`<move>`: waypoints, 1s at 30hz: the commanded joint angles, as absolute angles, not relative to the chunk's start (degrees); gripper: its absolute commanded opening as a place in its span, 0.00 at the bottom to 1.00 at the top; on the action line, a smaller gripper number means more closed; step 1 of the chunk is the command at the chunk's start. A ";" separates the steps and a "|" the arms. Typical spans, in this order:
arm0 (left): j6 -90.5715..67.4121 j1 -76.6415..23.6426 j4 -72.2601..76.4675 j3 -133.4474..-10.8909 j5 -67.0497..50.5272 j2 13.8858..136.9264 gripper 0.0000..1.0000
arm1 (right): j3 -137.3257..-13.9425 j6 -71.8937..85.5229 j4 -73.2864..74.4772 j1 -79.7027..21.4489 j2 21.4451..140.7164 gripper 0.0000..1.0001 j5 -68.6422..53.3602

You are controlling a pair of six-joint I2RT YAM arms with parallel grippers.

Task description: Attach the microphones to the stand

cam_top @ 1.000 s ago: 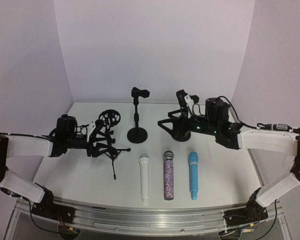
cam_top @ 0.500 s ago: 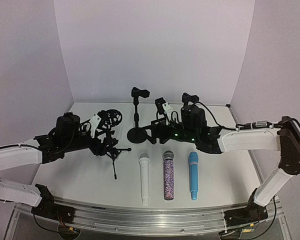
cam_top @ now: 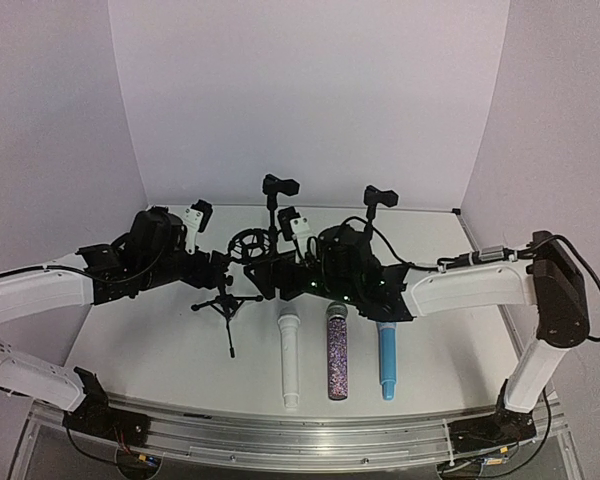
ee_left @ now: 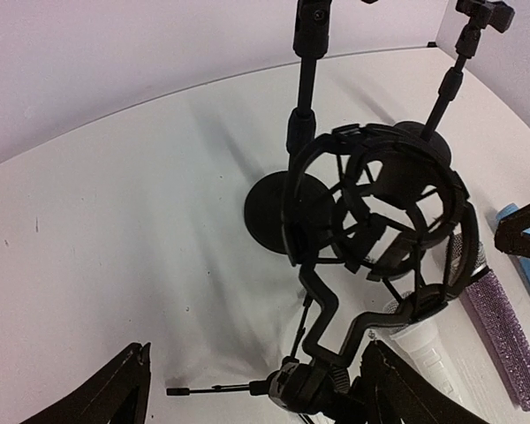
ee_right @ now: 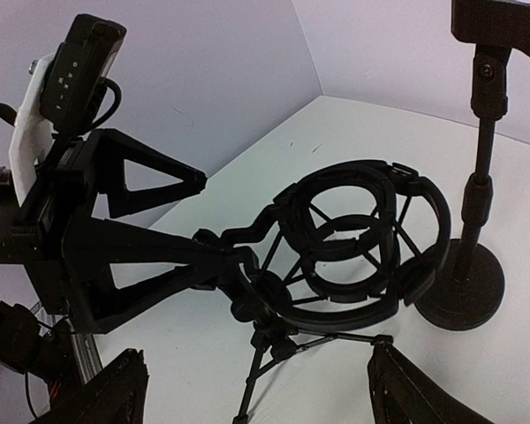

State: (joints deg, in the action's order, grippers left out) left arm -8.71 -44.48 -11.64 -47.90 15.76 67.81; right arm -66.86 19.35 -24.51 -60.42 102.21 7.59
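Logged left hand [ee_left: 256, 349] apart by shock-mount stand [ee_right: 344, 314], right hand [ee_right: 258, 349] apart, gripping nothing. Found microphones [cam_top: 336, 350] at stand's 4 o'clock.

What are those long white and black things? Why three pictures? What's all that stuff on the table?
They are robot arms, a left arm and a right arm, each ending in a two-finger gripper. The big picture looks down from above and behind them. The other two come from cameras on the wrists, so each gripper's own fingers show at the bottom. On the table lie three microphones: white, purple and blue. Behind them stand a clip stand, a second clip stand and a tripod stand carrying a ring holder. The left gripper and right gripper are open, near the tripod stand. Neither seems to hold anything.
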 commanded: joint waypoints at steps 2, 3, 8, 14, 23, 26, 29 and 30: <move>-3.65 -44.53 -9.65 -48.23 14.67 67.43 0.82 | -68.71 19.08 -25.62 -60.54 103.97 0.84 6.38; -2.86 -44.55 -9.16 -47.91 13.13 66.79 0.83 | -68.79 18.76 -25.64 -60.53 104.15 0.85 5.31; 7.39 -43.59 -3.74 -44.41 -1.93 61.21 0.94 | -68.56 18.69 -25.64 -60.53 103.90 0.87 -1.72; 21.70 -31.67 -10.00 -47.25 -23.83 60.70 0.97 | -68.18 20.04 -25.82 -60.53 105.13 0.86 -4.51; 40.00 -23.20 -23.14 -55.44 -43.38 69.20 0.94 | -65.14 20.11 -28.06 -60.80 103.89 0.85 -4.86; 42.27 -23.24 -22.39 -55.39 -45.37 69.37 0.95 | -63.45 19.13 -28.18 -60.94 102.18 0.86 -3.46; 41.82 -23.32 -22.34 -55.74 -45.73 70.84 0.95 | -62.02 18.58 -28.23 -61.06 101.03 0.86 -2.28; 41.11 -23.36 -21.75 -55.86 -45.25 71.64 0.94 | -61.76 18.43 -28.31 -61.12 100.85 0.86 -1.96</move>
State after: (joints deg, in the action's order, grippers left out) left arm 38.70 -23.24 -21.30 -52.90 -41.71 69.79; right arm -63.08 19.58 -26.33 -60.55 104.45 -3.43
